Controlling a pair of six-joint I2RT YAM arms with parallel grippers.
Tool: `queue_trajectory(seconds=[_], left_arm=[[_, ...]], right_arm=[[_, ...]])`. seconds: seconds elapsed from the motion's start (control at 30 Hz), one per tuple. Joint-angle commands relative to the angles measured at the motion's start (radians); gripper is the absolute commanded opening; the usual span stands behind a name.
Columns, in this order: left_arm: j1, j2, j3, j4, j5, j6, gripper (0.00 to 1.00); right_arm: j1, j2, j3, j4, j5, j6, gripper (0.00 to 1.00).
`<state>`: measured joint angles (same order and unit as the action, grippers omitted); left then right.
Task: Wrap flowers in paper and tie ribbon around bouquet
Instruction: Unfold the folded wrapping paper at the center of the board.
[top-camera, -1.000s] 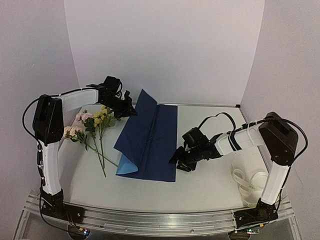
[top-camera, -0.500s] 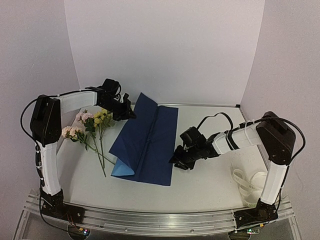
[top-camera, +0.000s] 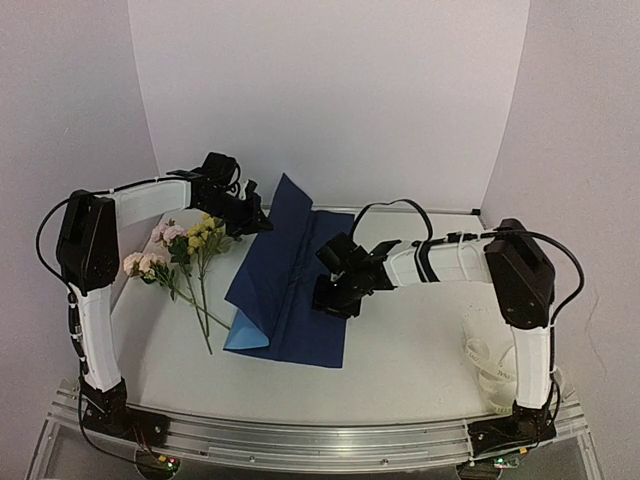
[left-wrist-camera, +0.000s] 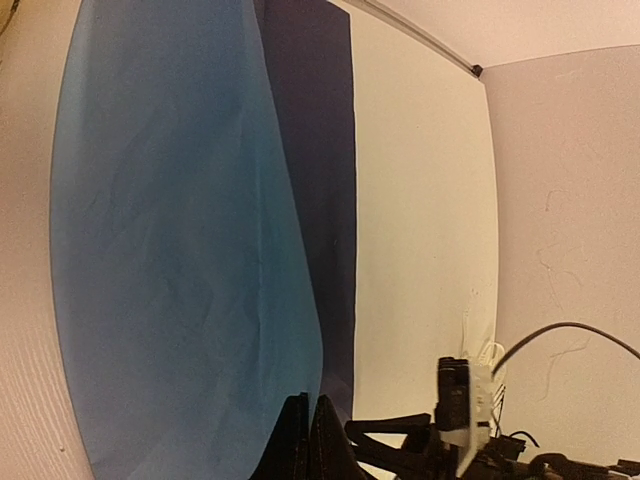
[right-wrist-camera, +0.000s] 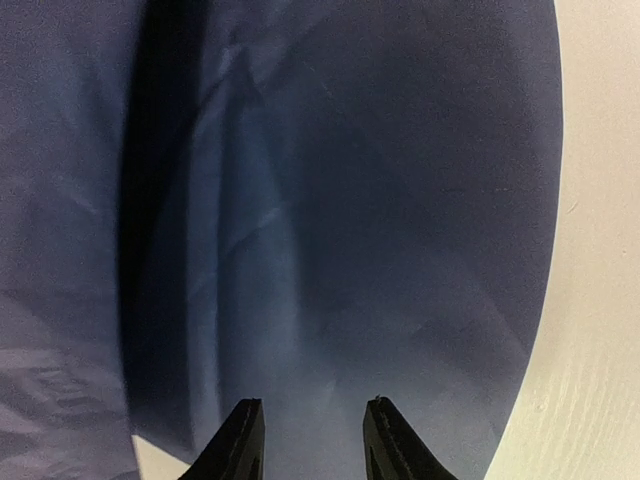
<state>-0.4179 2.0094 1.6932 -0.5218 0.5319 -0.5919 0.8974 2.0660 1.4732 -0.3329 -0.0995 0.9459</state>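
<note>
Paper (top-camera: 300, 280) lies mid-table (top-camera: 420, 350), left half lifted. Flowers (top-camera: 185, 255) lie left of it, ribbon (top-camera: 495, 365) by my right base. My left pincer (left-wrist-camera: 307, 400) is clamped on the paper's edge. My right pincer (right-wrist-camera: 312, 405) hovers over the paper, fingers apart.

white arms (top-camera: 150, 197) with black joints (top-camera: 88, 240), cables (top-camera: 388, 203) and tools (top-camera: 322, 300).
</note>
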Motion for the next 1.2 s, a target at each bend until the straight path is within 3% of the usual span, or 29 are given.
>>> queue_trajectory(seconds=[0.0,0.33,0.5,0.7,0.9,1.17], left_arm=[[0.002,-0.065,0.042,0.027,0.024,-0.020,0.00],[0.078,-0.100,0.103,-0.140,-0.028,0.076,0.00],[0.155,-0.104,0.144,-0.301,-0.165,0.202,0.00],[0.175,-0.100,0.120,-0.421,-0.480,0.330,0.00],[0.174,-0.095,-0.022,-0.418,-0.695,0.332,0.00],[0.136,-0.101,-0.107,-0.345,-0.769,0.325,0.00]], right_arm=[[0.003,0.072,0.065,-0.125,0.051,-0.042,0.36],[0.026,0.144,0.138,-0.321,0.170,-0.086,0.28],[0.035,0.165,0.147,-0.394,0.212,-0.112,0.27],[0.033,0.141,0.108,-0.419,0.249,-0.132,0.28],[-0.007,0.066,0.043,-0.419,0.259,-0.157,0.32],[-0.058,-0.094,-0.020,-0.416,0.285,-0.211,0.49]])
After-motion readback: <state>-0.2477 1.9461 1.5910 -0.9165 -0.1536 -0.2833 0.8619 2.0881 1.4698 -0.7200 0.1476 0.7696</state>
